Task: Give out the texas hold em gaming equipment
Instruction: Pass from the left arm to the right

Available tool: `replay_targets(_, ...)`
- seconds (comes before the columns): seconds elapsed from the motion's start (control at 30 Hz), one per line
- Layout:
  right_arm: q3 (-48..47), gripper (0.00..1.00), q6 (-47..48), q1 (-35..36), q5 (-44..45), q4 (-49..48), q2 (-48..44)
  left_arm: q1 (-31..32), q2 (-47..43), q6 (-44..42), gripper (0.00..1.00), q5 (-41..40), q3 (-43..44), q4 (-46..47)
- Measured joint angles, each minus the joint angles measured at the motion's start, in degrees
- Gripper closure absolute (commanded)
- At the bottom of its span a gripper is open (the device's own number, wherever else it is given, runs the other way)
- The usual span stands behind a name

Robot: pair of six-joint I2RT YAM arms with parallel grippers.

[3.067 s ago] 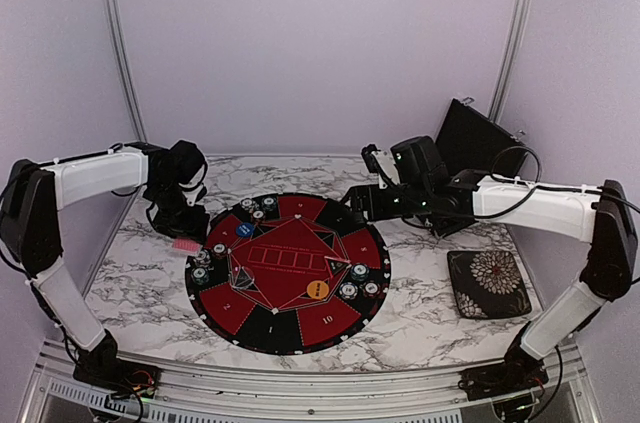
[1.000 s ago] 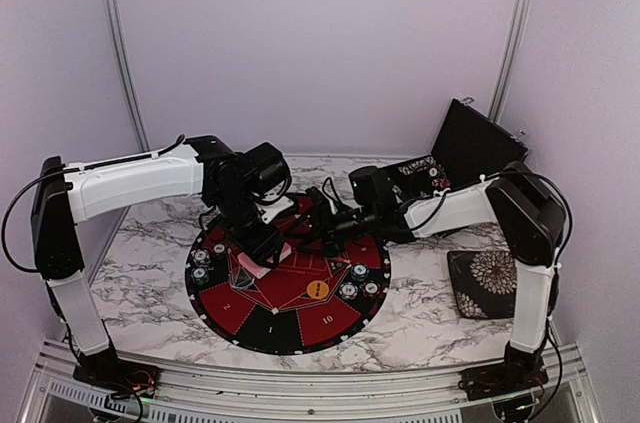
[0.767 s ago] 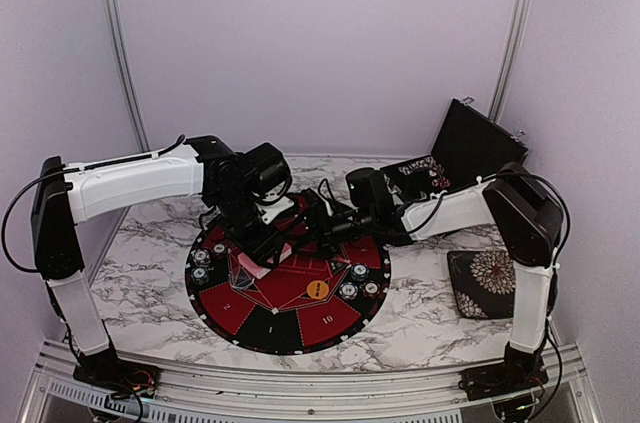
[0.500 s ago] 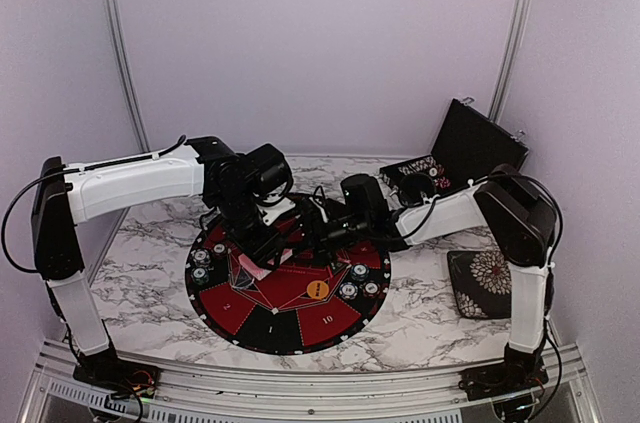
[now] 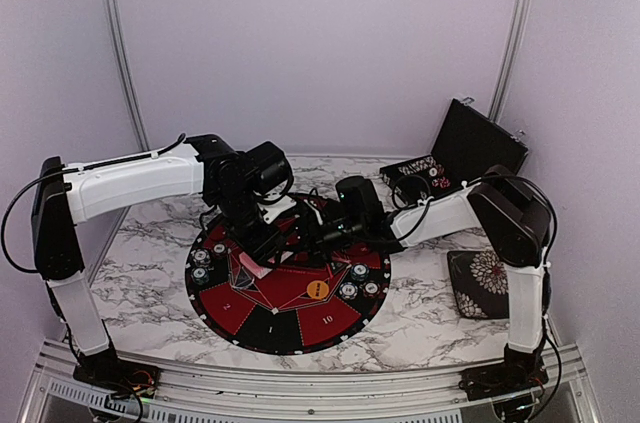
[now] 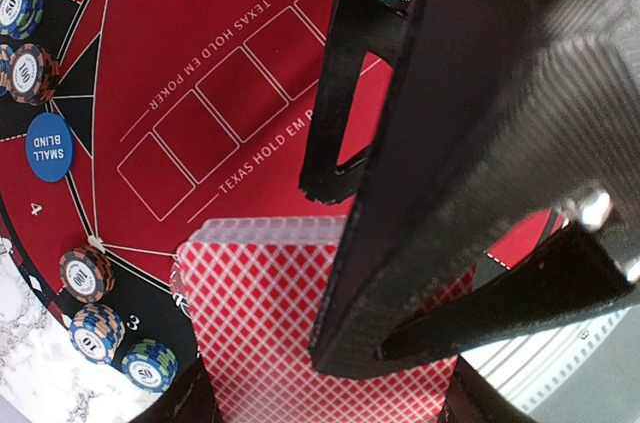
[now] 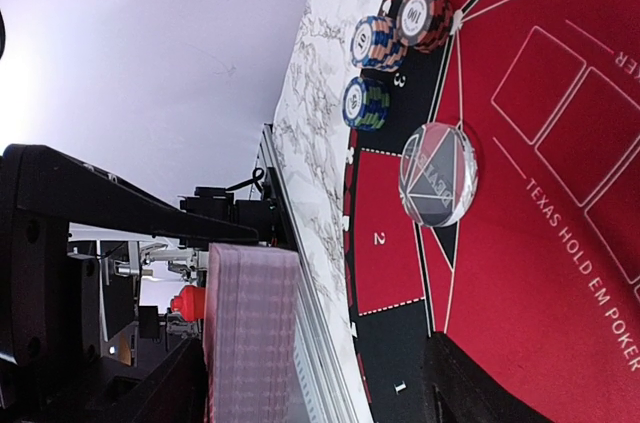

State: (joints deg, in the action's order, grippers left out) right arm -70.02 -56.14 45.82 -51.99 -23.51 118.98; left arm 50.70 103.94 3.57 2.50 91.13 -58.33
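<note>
Here the deck of red-backed playing cards (image 6: 270, 323) sits clamped in the left gripper (image 6: 310, 393), its jaws partly closed on the deck's two long sides, above the round red-and-black poker mat (image 5: 288, 278) on the marble counter (image 5: 150, 283). In the right wrist view the same deck (image 7: 250, 333) shows edge-on as a thick block of thin sheets. The right gripper (image 5: 300, 233) reaches in just beside it with its jaws partly apart; whether a fingertip already touches the top card cannot be told.

The deck looks light but loose: stiff as a block when squeezed on its edges, slippery card to card. The side hold should stay firm, or the stack may splay. A single card is thin, flexible and slick, so the right gripper would best take the top one at a free short edge or corner, sliding it off rather than pinching down through several.

The chip stacks (image 6: 95, 328) already stand at the mat's rim, dense and rigid, easily toppled by a sideways knock. The blue small-blind button (image 6: 50, 148) lies flat, offering little edge to grip.
</note>
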Motion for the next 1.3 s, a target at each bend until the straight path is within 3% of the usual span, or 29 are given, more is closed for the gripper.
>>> replay_targets(0.7, 0.94, 0.31, 0.48, -2.14, 0.57, 0.17, -0.83, 0.0, 0.0, 0.0, 0.49, -0.26, 0.0, 0.07)
replay_targets(1.3, 1.86, 0.26, -0.83, -0.74, 0.63, -2.01, -2.69, 0.0, 0.0, 0.02, 0.49, -0.28, 0.0, 0.0)
